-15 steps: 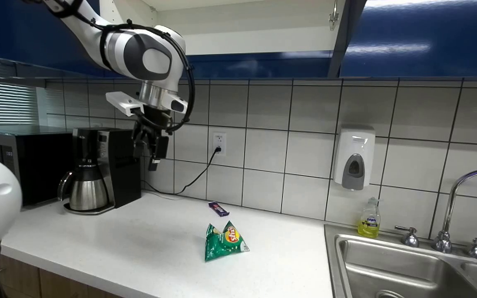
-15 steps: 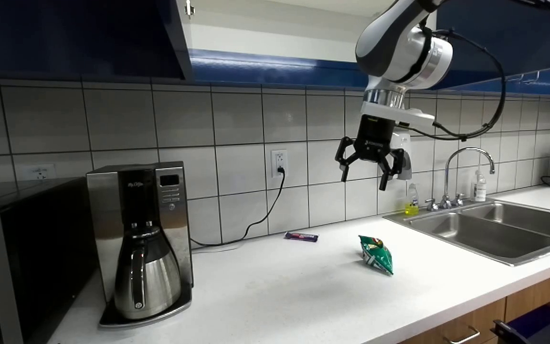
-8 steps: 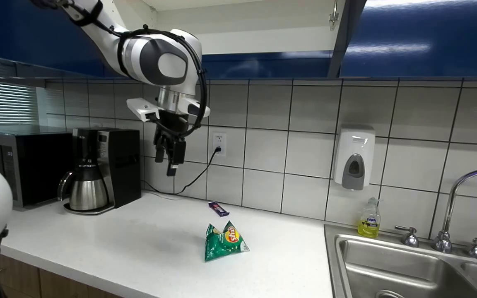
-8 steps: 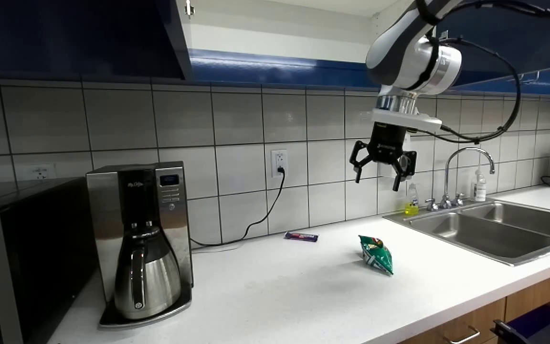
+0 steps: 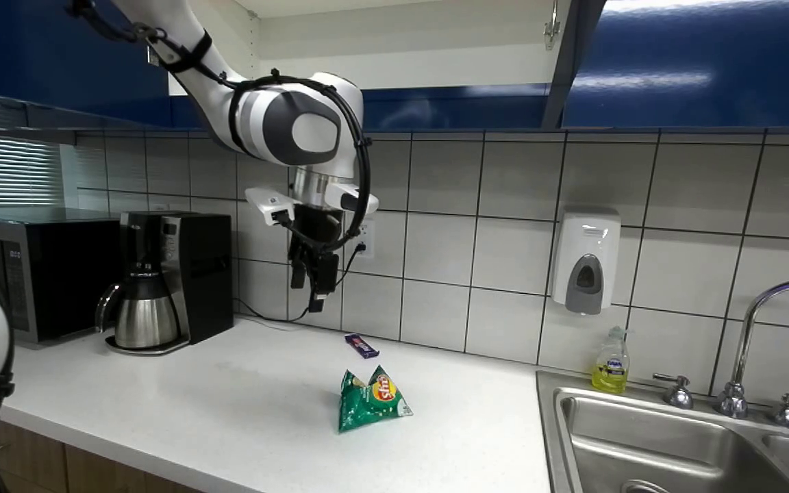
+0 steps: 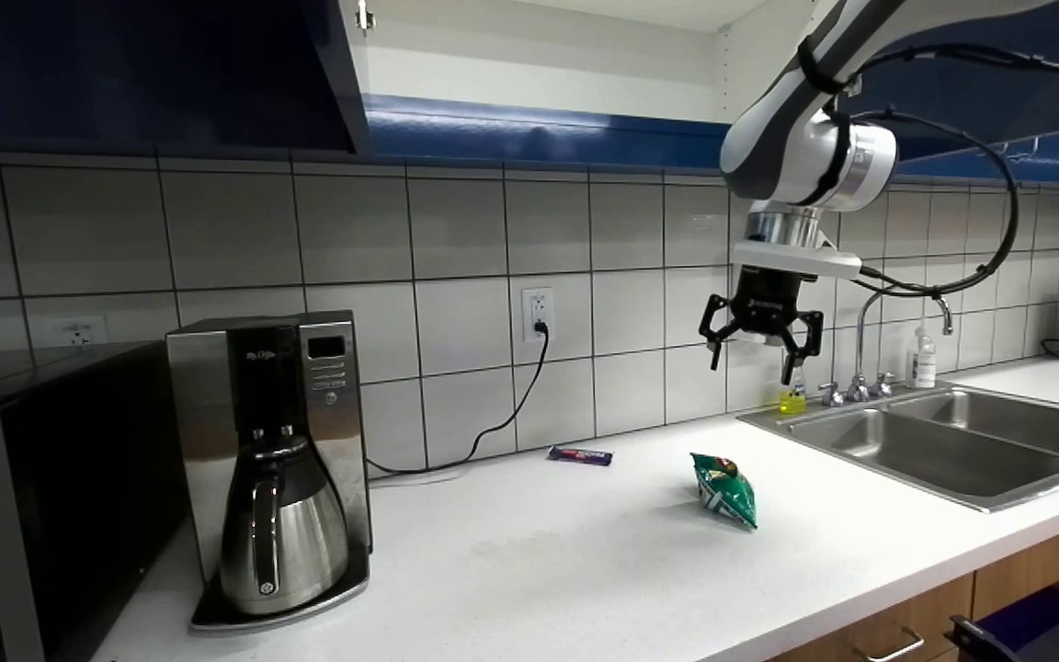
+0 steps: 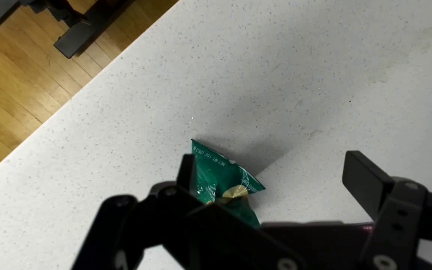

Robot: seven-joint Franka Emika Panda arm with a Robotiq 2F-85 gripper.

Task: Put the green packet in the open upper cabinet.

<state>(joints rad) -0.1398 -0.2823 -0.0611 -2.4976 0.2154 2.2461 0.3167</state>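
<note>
Overhead, the cabinet (image 5: 408, 65) stands open; the green packet (image 5: 372, 404) lies below; pincer (image 6: 751, 368) spread.

White tiled wall (image 5: 435, 246), slatted window blinds (image 5: 7, 168), speckled white counter (image 7: 208, 93), wood-plank floor (image 7: 21, 86)

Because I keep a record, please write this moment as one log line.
gripper: open, holding nothing, above counter; green bag: on counter; cabinet: open
</note>
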